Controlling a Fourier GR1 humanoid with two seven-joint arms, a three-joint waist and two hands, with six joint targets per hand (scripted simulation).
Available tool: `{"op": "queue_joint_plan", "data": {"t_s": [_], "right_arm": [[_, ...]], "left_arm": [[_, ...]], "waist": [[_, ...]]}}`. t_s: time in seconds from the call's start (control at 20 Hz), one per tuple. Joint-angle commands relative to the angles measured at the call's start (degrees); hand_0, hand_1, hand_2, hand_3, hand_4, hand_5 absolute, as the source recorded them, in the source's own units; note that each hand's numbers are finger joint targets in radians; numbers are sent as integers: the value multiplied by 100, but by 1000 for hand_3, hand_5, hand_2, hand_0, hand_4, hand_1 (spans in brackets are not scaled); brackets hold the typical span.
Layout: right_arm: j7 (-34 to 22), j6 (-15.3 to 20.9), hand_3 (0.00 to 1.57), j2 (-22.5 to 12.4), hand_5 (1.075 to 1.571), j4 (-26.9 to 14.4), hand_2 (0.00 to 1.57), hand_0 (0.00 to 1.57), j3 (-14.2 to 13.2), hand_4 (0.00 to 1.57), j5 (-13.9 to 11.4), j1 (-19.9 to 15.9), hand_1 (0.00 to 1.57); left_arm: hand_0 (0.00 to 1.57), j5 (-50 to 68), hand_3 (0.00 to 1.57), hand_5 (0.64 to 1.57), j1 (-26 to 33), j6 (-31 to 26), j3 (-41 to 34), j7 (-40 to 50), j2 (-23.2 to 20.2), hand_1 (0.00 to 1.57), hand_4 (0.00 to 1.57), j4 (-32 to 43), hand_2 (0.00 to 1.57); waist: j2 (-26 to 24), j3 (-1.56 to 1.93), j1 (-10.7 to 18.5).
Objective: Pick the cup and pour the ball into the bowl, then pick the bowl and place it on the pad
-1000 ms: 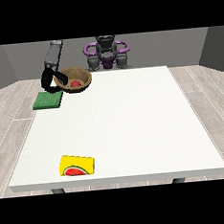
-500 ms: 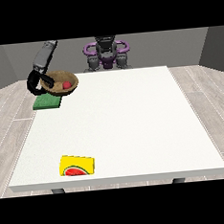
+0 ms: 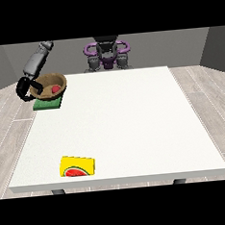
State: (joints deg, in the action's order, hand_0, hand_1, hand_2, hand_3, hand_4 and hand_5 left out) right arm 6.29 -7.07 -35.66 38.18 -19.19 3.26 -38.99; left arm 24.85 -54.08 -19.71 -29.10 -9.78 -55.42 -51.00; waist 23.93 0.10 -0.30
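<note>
At the table's (image 3: 116,128) far left corner, the hand at the view's left (image 3: 25,88) grasps the bowl's (image 3: 49,86) rim over the pad (image 3: 47,104); ball (image 3: 55,88) inside. Final placing step; next, judged: lower, let go.

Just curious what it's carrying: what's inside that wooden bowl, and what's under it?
Inside the wooden bowl lies a red ball. Below it sits a green pad; whether they touch, I cannot tell. The hand at the view's left covers the bowl's left rim.
</note>
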Motion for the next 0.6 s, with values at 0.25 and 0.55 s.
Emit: {"op": "queue_joint_plan", "data": {"t_s": [0.25, 0.55], "right_arm": [[645, -207, 577, -594, 1559, -872, 1571, 1571, -189, 1246, -139, -367, 1571], [315, -530, 880, -809, 1568, -894, 1571, 1571, -152, 1240, -120, -290, 1571]], "left_arm": [[0, 418, 0, 1528, -234, 219, -19, 550, -13, 0, 0, -792, 0], [0, 348, 0, 1532, 154, 208, 14, 590, 29, 0, 0, -512, 0]], "waist": [[400, 1, 122], [-275, -9, 35]]}}
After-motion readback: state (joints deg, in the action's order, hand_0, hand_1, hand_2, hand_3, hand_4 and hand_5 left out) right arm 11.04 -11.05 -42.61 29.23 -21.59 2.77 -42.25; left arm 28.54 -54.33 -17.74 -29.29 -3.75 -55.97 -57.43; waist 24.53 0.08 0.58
